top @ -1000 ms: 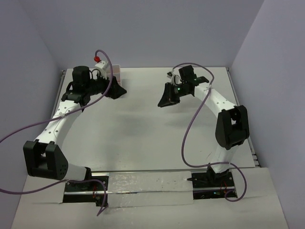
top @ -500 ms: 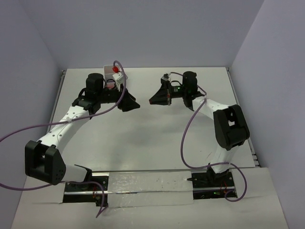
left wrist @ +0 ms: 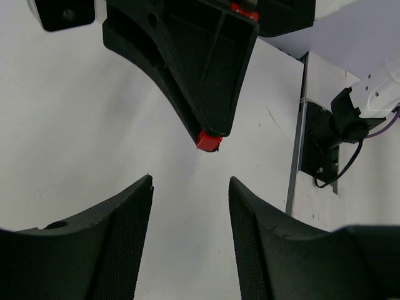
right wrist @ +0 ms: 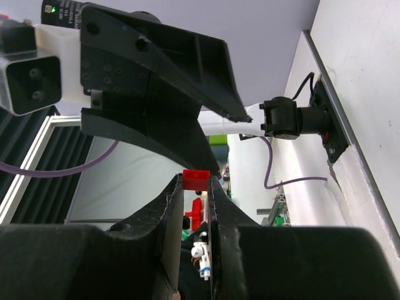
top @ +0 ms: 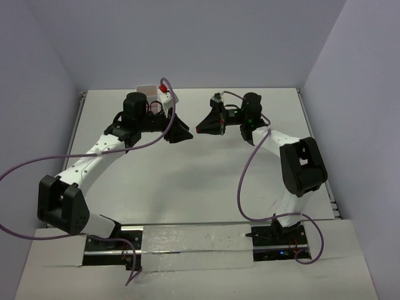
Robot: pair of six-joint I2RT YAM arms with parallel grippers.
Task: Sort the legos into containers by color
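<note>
Red lego (right wrist: 196,178) sits pinched at the very fingertips of the right gripper (right wrist: 195,195), jaws closed tight on it. Left gripper (left wrist: 190,181) faces it tip to tip, just short of the brick, jaws partly apart, nothing between them. White table (top: 187,175) lies below both.

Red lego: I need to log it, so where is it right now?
The red lego is pinched at the tip of the right gripper, near the far centre in the top view, directly facing the open left gripper.
</note>
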